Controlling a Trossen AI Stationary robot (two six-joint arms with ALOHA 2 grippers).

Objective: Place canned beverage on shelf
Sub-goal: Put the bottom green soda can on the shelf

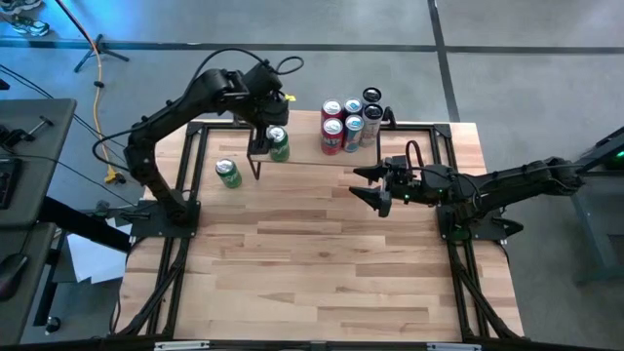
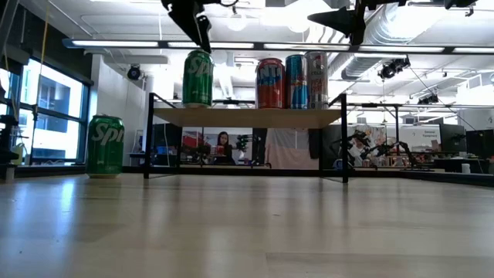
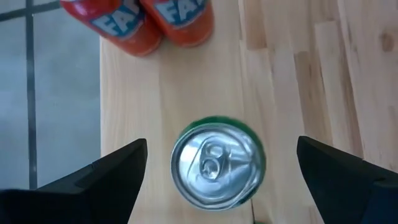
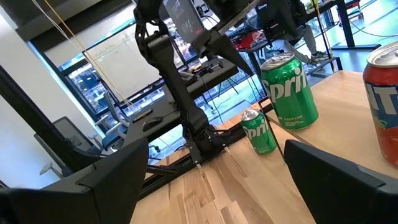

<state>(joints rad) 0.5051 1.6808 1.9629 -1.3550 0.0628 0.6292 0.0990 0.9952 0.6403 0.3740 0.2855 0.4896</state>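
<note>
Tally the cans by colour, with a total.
Green cans: 2, one on the shelf at, one on the table at
Red cans: 2
Blue cans: 2
Dark cans: 2
Total: 8

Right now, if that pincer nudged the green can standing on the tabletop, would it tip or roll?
Probably it would tip. The green can stands upright, tall and narrow, on smooth wood, so a high nudge likely topples it. On its round side it would likely roll. Its tab looks unopened on the twin can on the shelf, so it may be full and heavy.
</note>
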